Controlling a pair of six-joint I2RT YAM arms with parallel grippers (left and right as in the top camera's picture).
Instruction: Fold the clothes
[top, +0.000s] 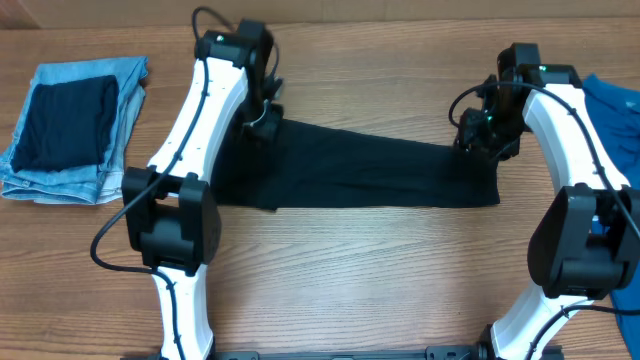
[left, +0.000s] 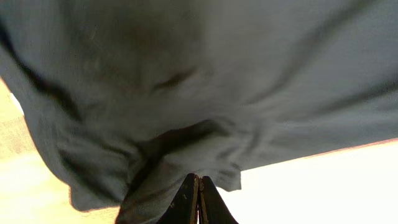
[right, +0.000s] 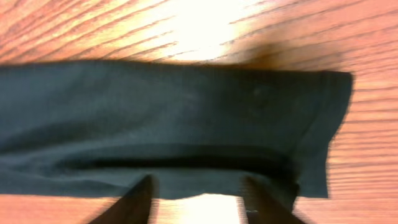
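The black T-shirt (top: 370, 170) lies folded into a long band across the table, stretching from one arm to the other. My left gripper (top: 262, 125) sits at the band's left end. In the left wrist view its jaws (left: 199, 180) are pressed together at the lower edge of the shirt (left: 217, 81), and no fabric shows between them. My right gripper (top: 478, 138) hovers over the band's right end. It is open there (right: 202, 186), one finger on either side of the shirt's (right: 174, 112) near edge, gripping nothing.
Folded light-blue jeans (top: 80, 175) with a dark folded piece (top: 65, 120) on top lie at the far left. A bright blue garment (top: 615, 110) sits at the right edge behind the right arm. Bare wood table (top: 360, 280) lies in front of the shirt.
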